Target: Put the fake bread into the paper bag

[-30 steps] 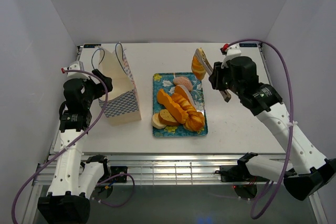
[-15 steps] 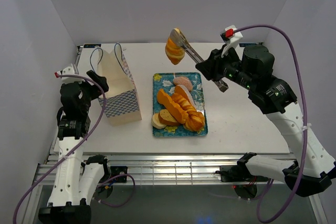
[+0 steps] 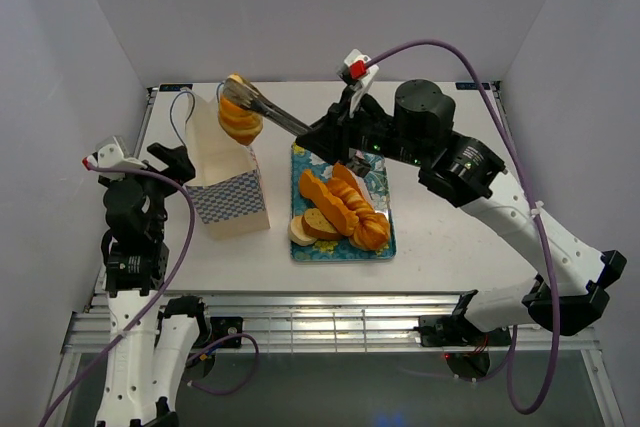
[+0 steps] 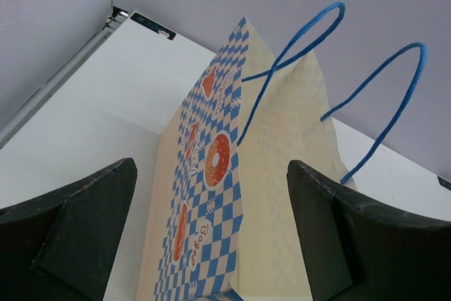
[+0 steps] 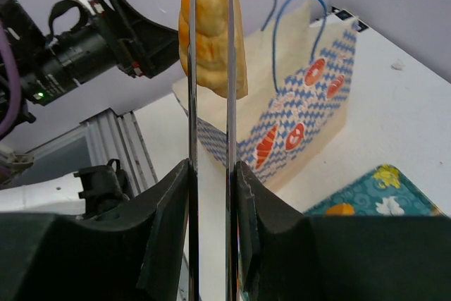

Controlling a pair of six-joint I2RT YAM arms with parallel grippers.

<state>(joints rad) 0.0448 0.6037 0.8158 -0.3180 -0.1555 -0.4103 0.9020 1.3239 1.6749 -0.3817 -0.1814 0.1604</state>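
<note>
Step in hand: the carry-to-bag leg of one transfer. Right claw [image 3: 238, 105] is clenched on a pair of metal tongs, with a twisted orange loaf [image 3: 241, 121] pinched between their long thin arms and held high. From the top view the loaf sits over the far right edge of the paper bag [image 3: 228, 187], near the blue cord handles. We can't tell whether it's centred over the mouth.

Left claw [image 4: 211, 167] is spread wide and holds nothing. It's just beside the bag's left face with the bag framed between its fingers, no contact that we can see.

The rest of the fake bread [image 3: 338, 209] is piled on the teal tray [image 3: 380, 162] on the counter [image 3: 450, 237], right of the bag.

Next move, our read: nudge the loaf further over the opening, clear the handles, lower, then release. The bag is light and unsupported, so clipping its rim could tip it.
</note>
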